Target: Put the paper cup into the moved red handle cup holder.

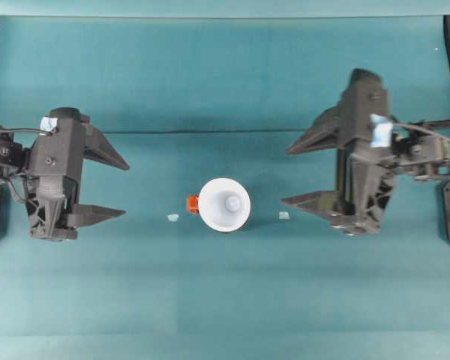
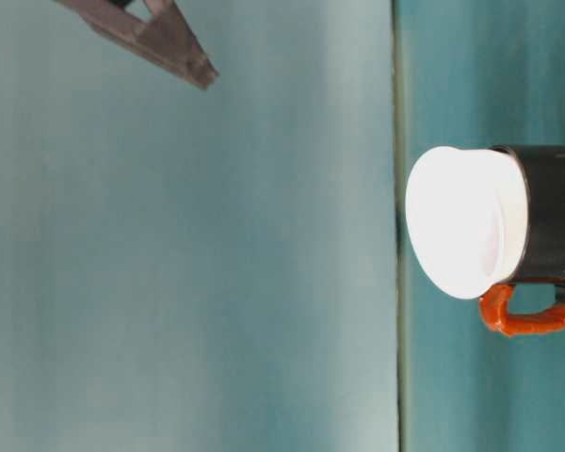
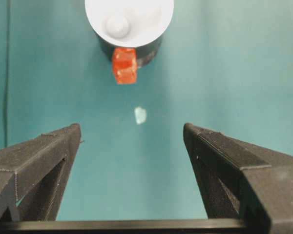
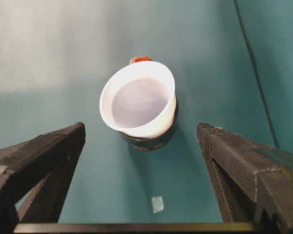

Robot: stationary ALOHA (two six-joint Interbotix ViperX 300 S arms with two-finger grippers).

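Left gripper (image 1: 126, 189) and right gripper (image 1: 285, 176) both gape wide, empty; between them the cup (image 1: 225, 203) sits in the holder (image 2: 554, 213).

white paper cup (image 1: 225, 204) | seated upright in black red handle cup holder (image 2: 554, 215)

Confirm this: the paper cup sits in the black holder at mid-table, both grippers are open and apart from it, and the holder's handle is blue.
Wrong on one count: the handle is orange-red, not blue, as the left wrist view shows. The rest stands: the paper cup sits in the black holder at mid-table, and the left gripper and right gripper are both open and apart from it.
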